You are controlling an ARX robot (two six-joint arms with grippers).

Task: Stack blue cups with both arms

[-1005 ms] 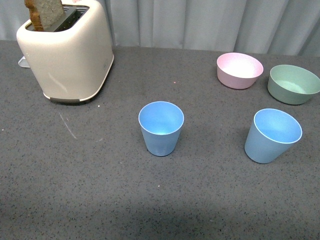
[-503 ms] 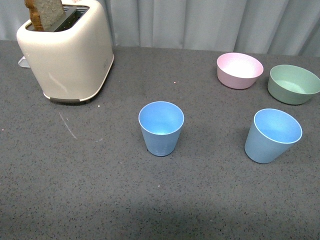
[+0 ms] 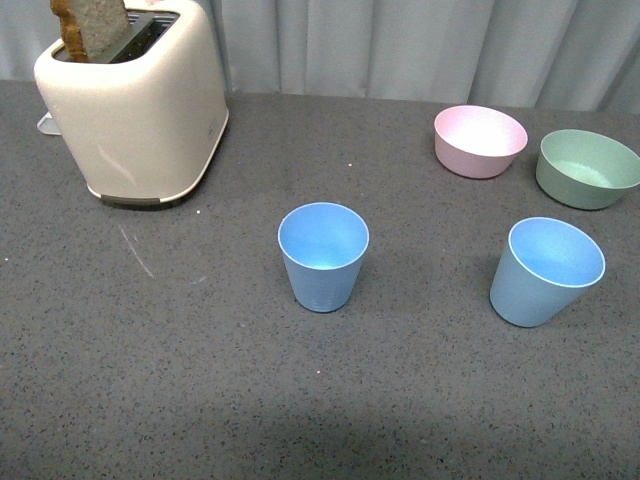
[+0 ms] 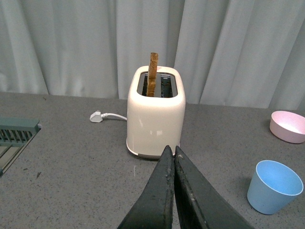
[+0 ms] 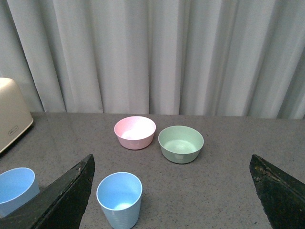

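Grey counter [image 3: 200, 380] holds two blue cups [image 3: 322, 270], likely light, rigid and slick; pinch a rim. Left gripper [image 4: 171, 151] pressed together, right gripper [image 5: 171, 157] spread.

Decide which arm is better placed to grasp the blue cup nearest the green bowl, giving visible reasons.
Right. The right gripper is open, with that blue cup close ahead in its wrist view; the left gripper is shut and faces the toaster.
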